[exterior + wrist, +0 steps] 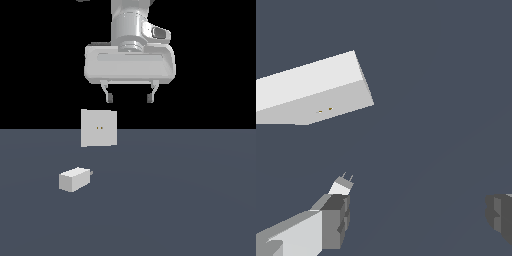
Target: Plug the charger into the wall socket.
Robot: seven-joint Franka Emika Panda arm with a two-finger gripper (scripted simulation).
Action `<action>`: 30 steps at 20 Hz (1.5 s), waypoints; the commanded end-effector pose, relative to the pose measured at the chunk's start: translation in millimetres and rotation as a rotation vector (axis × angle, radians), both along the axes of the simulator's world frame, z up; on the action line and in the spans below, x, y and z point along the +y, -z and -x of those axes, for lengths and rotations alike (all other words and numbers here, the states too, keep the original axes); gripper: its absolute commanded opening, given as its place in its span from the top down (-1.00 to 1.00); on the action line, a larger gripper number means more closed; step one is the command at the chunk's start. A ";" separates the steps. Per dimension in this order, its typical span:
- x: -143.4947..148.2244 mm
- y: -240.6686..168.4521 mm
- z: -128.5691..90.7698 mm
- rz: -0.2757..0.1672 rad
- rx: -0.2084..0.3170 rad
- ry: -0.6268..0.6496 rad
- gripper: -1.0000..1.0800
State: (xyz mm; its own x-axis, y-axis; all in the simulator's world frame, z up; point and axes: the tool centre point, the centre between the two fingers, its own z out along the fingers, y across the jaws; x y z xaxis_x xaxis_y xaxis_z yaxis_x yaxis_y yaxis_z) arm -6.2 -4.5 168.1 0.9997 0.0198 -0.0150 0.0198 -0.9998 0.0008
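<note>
On the exterior view's left, the small off-white rectangular charger block (74,180) lies on the dark grey tabletop (190,200), with its two thin grey prongs pointing toward the exterior view's right. A little further right and behind it, the thin flat off-white square wall socket plate (99,128) stands upright, with two tiny orange-brown holes at its centre. The two things are apart. Further right again, and high above both, hangs the light grey gripper (129,96) of the arm.

The step in hand is, I judge, the reach for the charger. To do it well, the arm should travel toward the exterior view's left and come down over the block. It should close on the block's long sides, so that the prongs stay free and level for the holes.

The jaws are spread wide and released. They hold nothing and touch nothing. In the wrist view, one finger (336,220) partly hides the charger (341,187).
</note>
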 end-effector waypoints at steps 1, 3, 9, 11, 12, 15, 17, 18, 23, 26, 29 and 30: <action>0.0 0.0 0.0 0.000 0.000 0.000 -0.92; 0.3 0.3 0.4 0.000 -0.001 0.001 -0.92; 4.1 4.6 5.9 0.003 -0.016 0.024 -0.92; 6.5 7.3 9.1 0.004 -0.025 0.037 -0.92; 8.0 8.8 11.0 0.005 -0.030 0.045 -0.92; 13.2 14.5 17.5 0.008 -0.049 0.073 -0.92; 17.4 19.1 22.4 0.011 -0.063 0.095 -0.92; 19.8 21.6 25.0 0.012 -0.071 0.107 -0.92; 33.2 35.9 38.1 0.019 -0.115 0.172 -0.92; 41.6 44.8 45.1 0.023 -0.141 0.211 -0.92; 49.5 53.2 50.9 0.027 -0.165 0.247 -0.92; 52.1 55.9 52.6 0.029 -0.172 0.258 -0.92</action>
State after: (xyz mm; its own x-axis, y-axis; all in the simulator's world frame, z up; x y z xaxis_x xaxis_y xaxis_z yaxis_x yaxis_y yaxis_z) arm -55.9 43.5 116.3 0.9656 -0.2157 0.1455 -0.2197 -0.9755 0.0120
